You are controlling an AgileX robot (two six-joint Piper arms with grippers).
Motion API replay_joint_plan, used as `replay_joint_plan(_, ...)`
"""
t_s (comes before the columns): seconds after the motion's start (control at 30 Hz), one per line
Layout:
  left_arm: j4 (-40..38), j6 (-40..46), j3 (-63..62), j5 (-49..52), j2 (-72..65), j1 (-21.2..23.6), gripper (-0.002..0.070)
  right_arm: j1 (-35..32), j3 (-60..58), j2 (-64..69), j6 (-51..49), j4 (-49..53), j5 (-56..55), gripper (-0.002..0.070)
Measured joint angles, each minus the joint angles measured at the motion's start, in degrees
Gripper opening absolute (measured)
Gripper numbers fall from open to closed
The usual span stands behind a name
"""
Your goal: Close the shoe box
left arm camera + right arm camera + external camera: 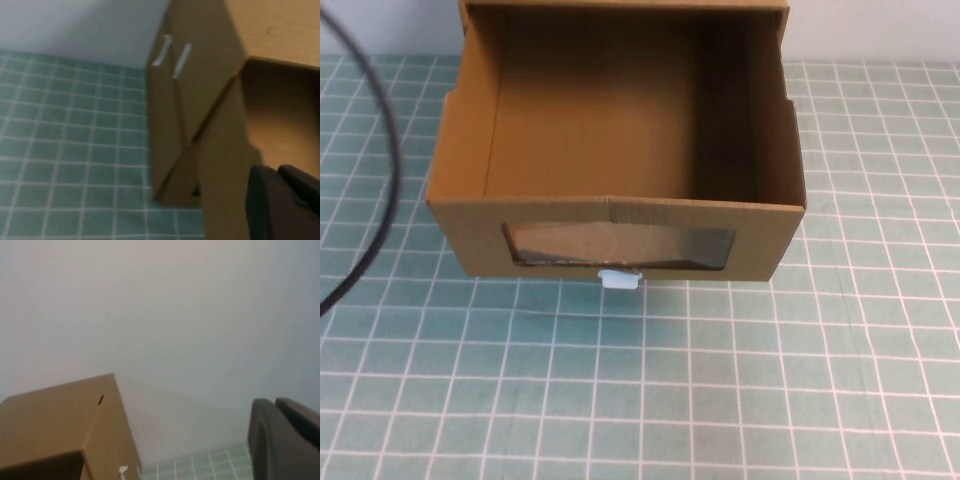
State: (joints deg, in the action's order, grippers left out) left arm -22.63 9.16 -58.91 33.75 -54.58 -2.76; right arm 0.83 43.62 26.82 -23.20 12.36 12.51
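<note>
We see the box (620,150) in the upper middle of the high view, on the green mat (720,380). Its drawer is pulled out toward the camera and it is empty inside. The front panel has a clear window (620,245), and the white tab (620,280) sits just under it.

We judge that the box is light, because it is thin cardboard with nothing in it. The walls are stiff enough for a push, but the window film is probably soft, so we should not press there. The best place is the cardboard of the front panel, near the tab or along the upper edge. A light box can slide on the mat, so the push must be slow and straight.

The high view shows no gripper at all. In the left wrist view, the left gripper (280,205) appears at the lower right, close beside the drawer wall; this view also shows the outer sleeve. In the right wrist view, the right gripper (285,440) is at the lower right, apart from the box, facing the wall (160,300). Both are clenched.
</note>
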Motion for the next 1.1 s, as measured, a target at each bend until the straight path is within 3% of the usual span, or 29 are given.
replay_joint_plan(0.13, -18.11, 20.83, -7.65, 4.63, -8.7, 0.0, -0.0004, 0.7, 0.0, 3.66, 0.99, -4.4, 2.25, -0.0015)
replay_joint_plan(0.23, -26.66, 27.91, -15.52, 10.82, -16.3, 0.0, -0.0004, 4.55, 1.3, 7.87, 7.36, -9.87, 6.74, -0.0014)
replay_joint_plan(0.33, -30.45, 30.45, -22.96, 16.74, -24.14, 0.0, -0.0004, 9.82, 5.57, 14.0, 21.61, -18.49, 15.22, -0.0014)
replay_joint_plan(0.53, -34.1, 31.25, -34.21, 19.96, -36.44, -0.24, -0.0004, 19.52, 17.58, 27.98, 60.71, -38.23, 36.21, -0.0014)
replay_joint_plan(0.67, -34.33, 31.25, -39.39, 18.72, -41.61, -2.61, -0.0004, 25.73, 20.43, 35.39, 78.39, -46.39, 39.82, -0.0014)
replay_joint_plan(0.83, -34.25, 30.77, -45.34, 18.23, -47.9, -6.62, -0.0004, 36.45, 20.55, 41.54, 87.59, -43.91, 36.24, -0.0014)
replay_joint_plan(0.97, -34.12, 27.33, -49.34, 18.11, -52.78, -7.76, -0.0004, 44.85, 20.55, 46.17, 89.59, -34.84, 32.56, -0.0014)
replay_joint_plan(1.1, -33.75, 25.71, -50.94, 18.02, -55.7, -7.76, -0.0004, 48.99, 20.55, 51.38, 90.34, -26.57, 30.28, -0.0014)
